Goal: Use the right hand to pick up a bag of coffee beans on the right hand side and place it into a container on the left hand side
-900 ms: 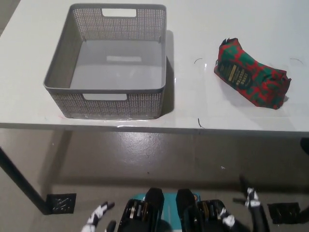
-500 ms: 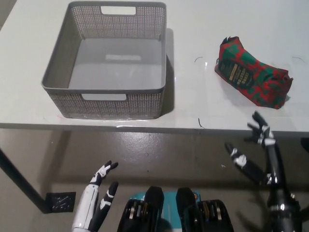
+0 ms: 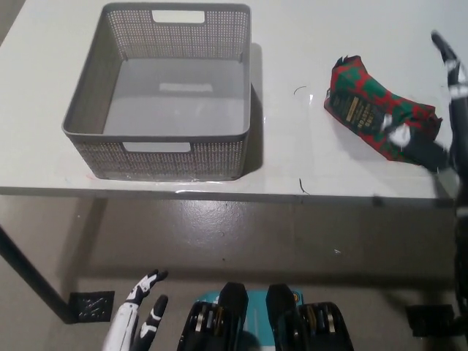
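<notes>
The black right robot hand (image 3: 442, 110) is hovering, fingers spread, at the right end of the red-and-green coffee bag (image 3: 376, 110) lying on the white counter (image 3: 307, 44); the grey mesh container (image 3: 164, 95) is sitting well left; the white left robot hand (image 3: 142, 311) is hanging low, fingers apart.

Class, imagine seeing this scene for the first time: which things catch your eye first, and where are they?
The red and green coffee bag lies on the white table at the right, with the black right hand open at its far end. The empty grey basket sits at the left. The white left hand rests low, below the table edge.
</notes>
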Controlling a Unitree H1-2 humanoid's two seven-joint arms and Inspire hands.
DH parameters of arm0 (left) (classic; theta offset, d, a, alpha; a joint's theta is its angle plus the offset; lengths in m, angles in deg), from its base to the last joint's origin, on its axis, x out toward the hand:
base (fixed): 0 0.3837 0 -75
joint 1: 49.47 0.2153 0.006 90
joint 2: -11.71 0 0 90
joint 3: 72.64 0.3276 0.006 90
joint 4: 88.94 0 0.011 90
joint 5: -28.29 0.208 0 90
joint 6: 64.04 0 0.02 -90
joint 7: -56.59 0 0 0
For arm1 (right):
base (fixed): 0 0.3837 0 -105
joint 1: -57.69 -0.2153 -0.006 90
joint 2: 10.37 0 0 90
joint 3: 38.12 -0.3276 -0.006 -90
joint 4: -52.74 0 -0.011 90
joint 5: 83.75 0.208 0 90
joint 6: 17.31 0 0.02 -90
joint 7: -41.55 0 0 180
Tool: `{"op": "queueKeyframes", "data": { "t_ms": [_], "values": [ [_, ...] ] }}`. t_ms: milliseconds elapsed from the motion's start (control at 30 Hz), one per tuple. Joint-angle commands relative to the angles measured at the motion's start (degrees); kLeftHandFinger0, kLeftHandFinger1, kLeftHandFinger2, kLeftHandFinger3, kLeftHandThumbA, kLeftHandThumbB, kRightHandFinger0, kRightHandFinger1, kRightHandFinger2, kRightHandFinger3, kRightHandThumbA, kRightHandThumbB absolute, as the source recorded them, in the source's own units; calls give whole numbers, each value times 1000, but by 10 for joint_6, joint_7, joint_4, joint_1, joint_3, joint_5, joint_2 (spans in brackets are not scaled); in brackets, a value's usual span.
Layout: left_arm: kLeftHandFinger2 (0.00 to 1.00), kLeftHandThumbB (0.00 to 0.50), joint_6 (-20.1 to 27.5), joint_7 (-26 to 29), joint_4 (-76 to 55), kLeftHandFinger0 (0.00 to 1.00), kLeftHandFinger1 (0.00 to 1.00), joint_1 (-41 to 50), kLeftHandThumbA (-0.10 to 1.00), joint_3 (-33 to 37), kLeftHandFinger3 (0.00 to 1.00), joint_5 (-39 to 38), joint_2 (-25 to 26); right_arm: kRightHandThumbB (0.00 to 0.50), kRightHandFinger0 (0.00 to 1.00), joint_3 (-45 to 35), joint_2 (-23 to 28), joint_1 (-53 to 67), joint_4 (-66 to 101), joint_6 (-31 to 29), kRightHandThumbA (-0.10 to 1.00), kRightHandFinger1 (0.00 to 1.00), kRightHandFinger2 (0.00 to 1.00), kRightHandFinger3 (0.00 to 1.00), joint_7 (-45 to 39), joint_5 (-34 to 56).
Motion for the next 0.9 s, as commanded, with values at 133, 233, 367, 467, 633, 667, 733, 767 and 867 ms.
{"op": "queueKeyframes", "data": {
  "t_ms": [133,233,367,467,633,667,733,767,867],
  "values": [
    [1000,451,27,-2,-35,1000,1000,39,1000,-15,1000,-23,12,500,1000,95,116,-324,-145,225,735,1000,1000,1000,-217,-156],
    [1000,453,23,-4,-39,1000,1000,40,1000,-17,1000,-22,15,500,1000,119,120,-371,-225,221,709,1000,1000,1000,-230,-144],
    [1000,462,31,7,-27,1000,1000,42,1000,-16,1000,-5,14,500,1000,155,104,-433,-364,197,696,1000,1000,1000,-219,-137],
    [1000,481,31,8,-28,1000,1000,46,1000,-15,1000,-2,13,500,1000,189,95,-465,-430,196,743,1000,1000,1000,-234,-151],
    [1000,461,41,5,-39,1000,1000,61,1000,-17,1000,-17,13,500,1000,243,77,-506,-531,195,795,1000,1000,1000,-238,-163],
    [1000,458,42,6,-43,1000,1000,64,1000,-18,1000,-18,13,500,1000,251,73,-512,-551,197,806,1000,1000,1000,-244,-159],
    [1000,445,41,3,-53,1000,1000,70,1000,-20,1000,-25,13,500,1000,262,69,-515,-574,197,809,1000,1000,1000,-252,-152],
    [1000,445,39,2,-56,1000,1000,72,1000,-21,1000,-26,14,500,1000,266,68,-517,-585,193,813,1000,1000,1000,-252,-147],
    [1000,460,38,0,-62,1000,1000,77,1000,-23,1000,-33,13,500,1000,279,66,-515,-602,196,836,1000,1000,1000,-268,-139]
  ]
}}
